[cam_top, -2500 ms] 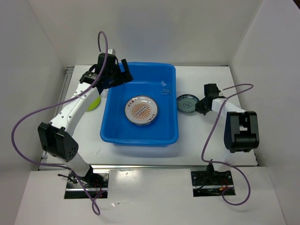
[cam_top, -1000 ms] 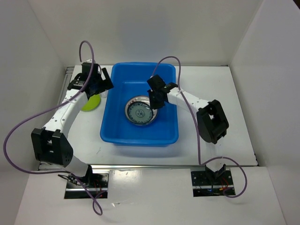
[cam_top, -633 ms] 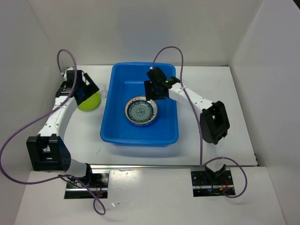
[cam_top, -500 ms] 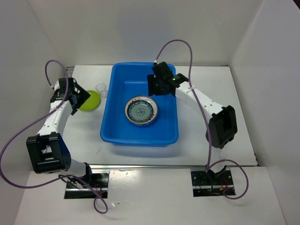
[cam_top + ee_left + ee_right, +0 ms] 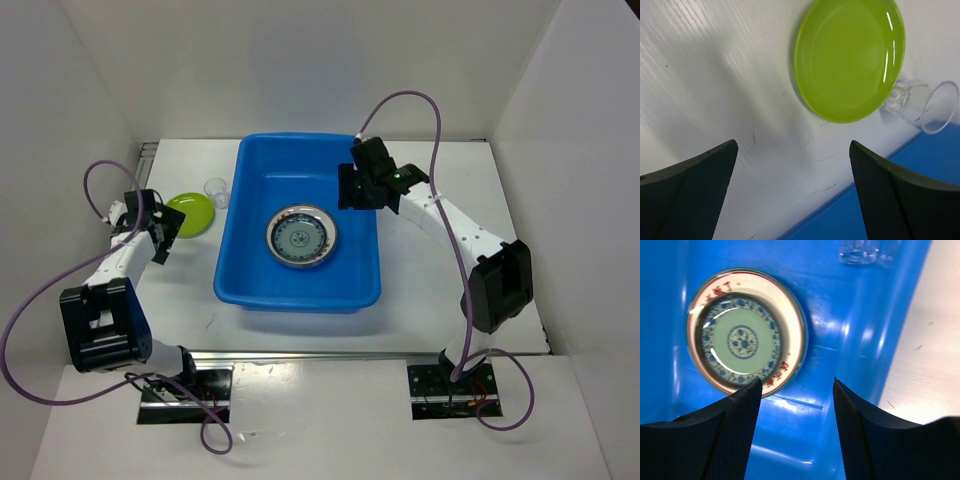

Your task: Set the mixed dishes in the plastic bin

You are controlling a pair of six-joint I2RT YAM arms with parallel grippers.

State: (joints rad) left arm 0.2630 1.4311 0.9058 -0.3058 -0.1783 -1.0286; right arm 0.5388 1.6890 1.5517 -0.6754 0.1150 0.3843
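The small teal plate (image 5: 740, 340) sits in the bright blue plastic bin (image 5: 298, 296), my right gripper (image 5: 795, 430) parted and empty; next I close my wide-open left gripper (image 5: 795, 195) on the round lime-green plate (image 5: 850, 60) outside.

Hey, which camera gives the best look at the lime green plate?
The left wrist view: the lime-green plate fills much of the frame, sharp but cut off at the top, with a clear cup beside it. The top external view shows it small, left of the blue bin. The right wrist view does not show it.
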